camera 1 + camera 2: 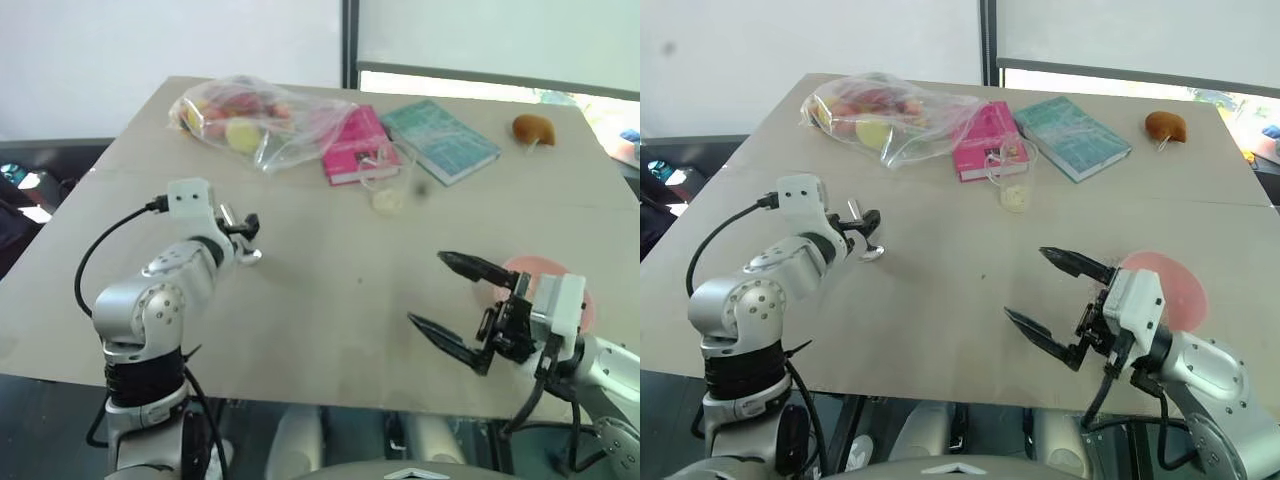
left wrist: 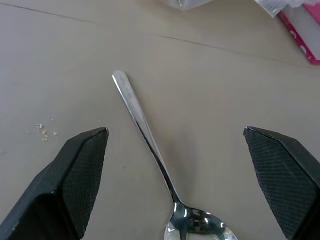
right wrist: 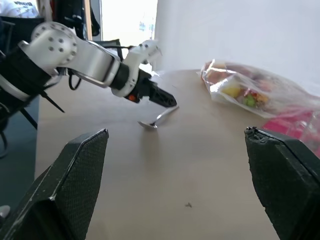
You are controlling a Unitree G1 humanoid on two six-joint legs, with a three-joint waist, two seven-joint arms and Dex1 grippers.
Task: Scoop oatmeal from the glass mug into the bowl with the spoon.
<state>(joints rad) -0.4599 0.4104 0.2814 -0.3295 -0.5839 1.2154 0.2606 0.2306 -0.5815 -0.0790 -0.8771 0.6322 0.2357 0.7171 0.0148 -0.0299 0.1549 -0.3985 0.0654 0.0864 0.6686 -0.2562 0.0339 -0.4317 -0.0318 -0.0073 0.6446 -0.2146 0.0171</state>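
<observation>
- The left end effector [image 2: 175, 165] is released, its two black fingers spread wide and holding nothing. The spoon [image 2: 150, 145] lies flat on the table [image 1: 330, 300] right between them.
- The spoon's long axis runs away from this end effector: the bowl end sits nearest the wrist, and the thin handle points out ahead at a slight slant. The fingers straddle it across its width (a good line for closing on the neck, I judge).
- The left arm is plainly the nearer one to the spoon; the right is well apart from it.
- A few pale crumbs [image 2: 44, 131] lie on the table just beside the left finger.
- Further back, near the middle, the glass mug [image 1: 1014, 180] stands upright just in front of the pink book [image 1: 985, 140], with a small heap of oatmeal [image 1: 1014, 198] in its bottom.
- The right end effector [image 1: 1048, 290] is also released and empty, fingers wide, raised off the table and pointing toward the left arm.
- The bowl [image 1: 1175, 285] sits just behind the right end effector, partly hidden by it; the part that shows looks empty.
</observation>
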